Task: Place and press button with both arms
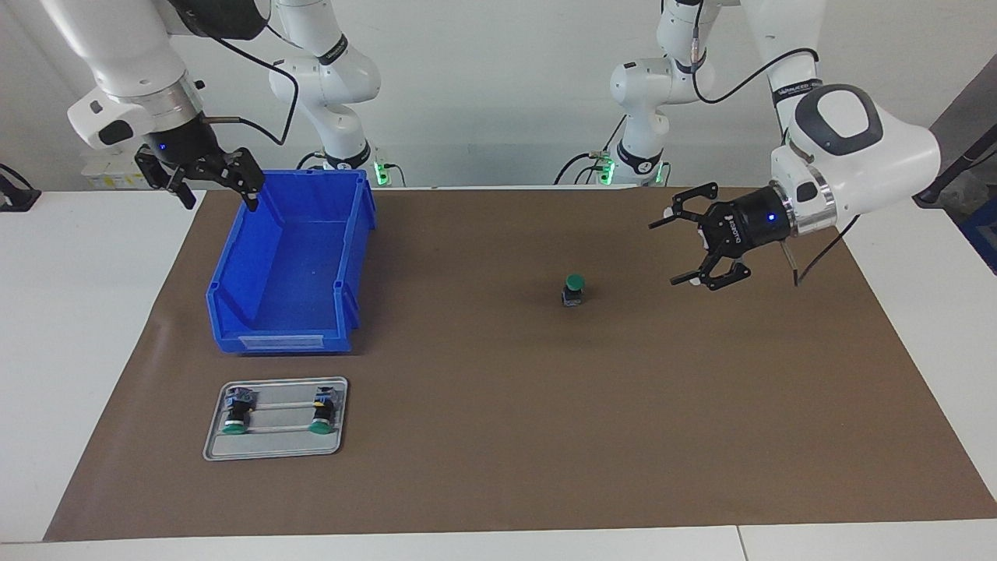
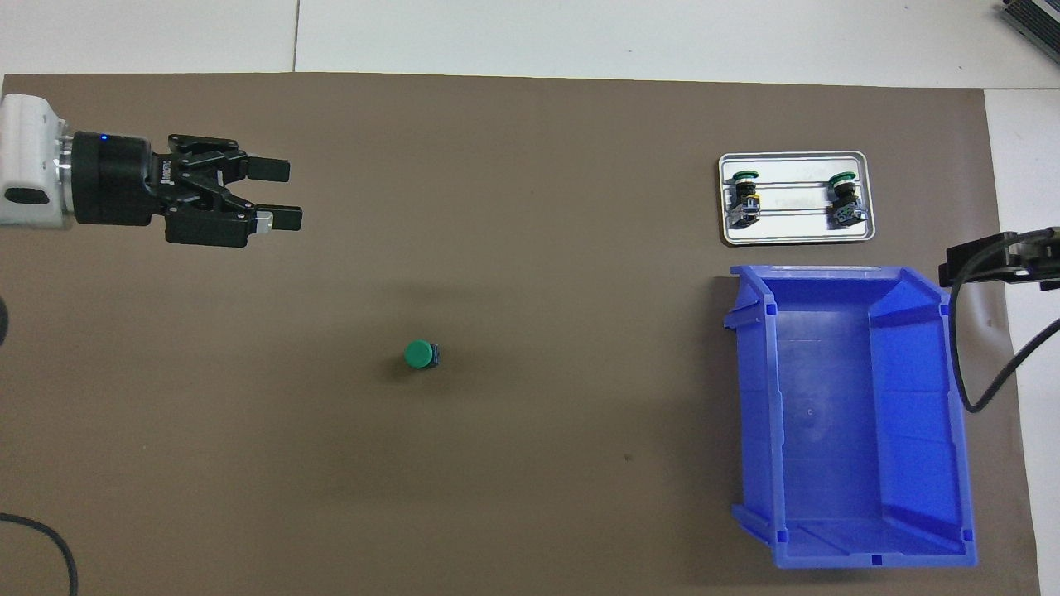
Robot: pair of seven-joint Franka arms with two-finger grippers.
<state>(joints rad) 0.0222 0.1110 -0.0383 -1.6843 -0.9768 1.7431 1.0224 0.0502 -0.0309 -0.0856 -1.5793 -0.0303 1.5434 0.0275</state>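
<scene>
One button [image 1: 574, 287] (upright) mid-mat [image 1: 498, 467].

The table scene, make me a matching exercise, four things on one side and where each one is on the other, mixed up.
Things:
1. button
2. blue bin
3. metal tray
4. left gripper

Places:
A. holds two more buttons, lying on their sides
B. in the air over the mat, fingers open, holding nothing
C. upright on the mat, alone, mid-table
D. empty, between the tray and the robots

Pairs: 1-C, 2-D, 3-A, 4-B
</scene>
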